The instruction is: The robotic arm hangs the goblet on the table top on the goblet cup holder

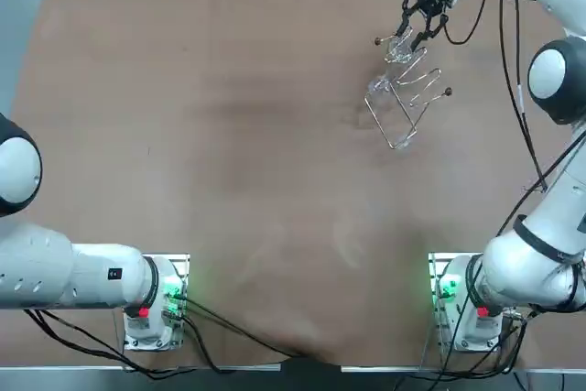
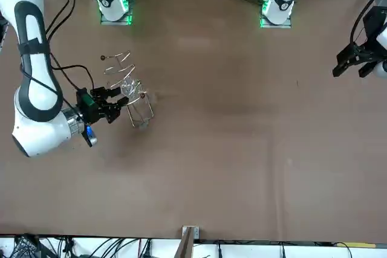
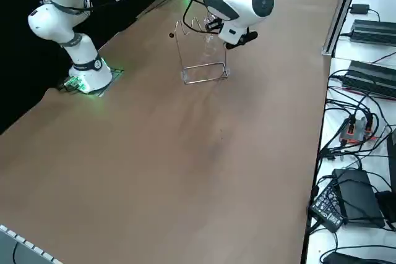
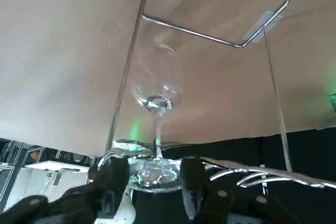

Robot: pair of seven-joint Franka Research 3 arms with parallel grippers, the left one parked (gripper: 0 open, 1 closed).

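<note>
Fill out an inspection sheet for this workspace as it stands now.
Surface: brown table, flat, no spills seen.
Job's things: goblet hangs bowl-down in the wire holder, with its foot up at the top rails.
Clutter: nothing seen.
Grippers: right gripper is at the holder's top, with its fingers against either side of the goblet's foot.
Cables: a black cable runs along the right arm.
Surroundings: power bricks and leads lie on the white bench beside the table.

right gripper (image 4: pixel 155 167) around goblet (image 4: pixel 156 85) — within holder (image 4: pixel 210 37)
</note>
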